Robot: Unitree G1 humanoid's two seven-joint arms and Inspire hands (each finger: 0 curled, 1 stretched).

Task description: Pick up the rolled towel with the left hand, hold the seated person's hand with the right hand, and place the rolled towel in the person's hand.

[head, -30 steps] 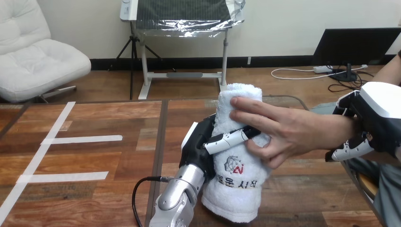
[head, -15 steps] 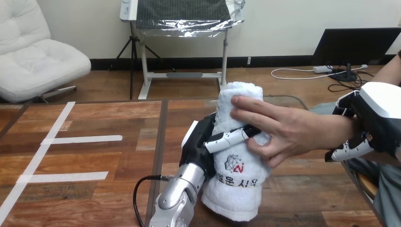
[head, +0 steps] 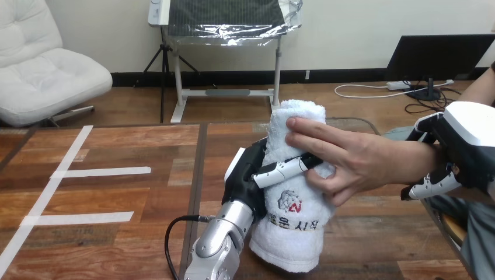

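Your left hand (head: 246,175) grips the upright rolled towel (head: 292,227), the person's hand (head: 362,160) clasping it from 3 o'clock, your right hand (head: 467,146) curled round their wrist (head: 423,157).

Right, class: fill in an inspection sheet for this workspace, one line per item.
surface: wooden table, with white tape strips at its left.
job's things: rolled towel held upright, slightly tilted; the person's hand has its fingers on the upper part.
clutter: nothing seen.
hands: left hand, fingers curled round the rolled towel; right hand, fingers curled round the person's wrist.
cables: nothing seen on the rolled towel or the hands.
surroundings: the person's forearm reaches in from the right.
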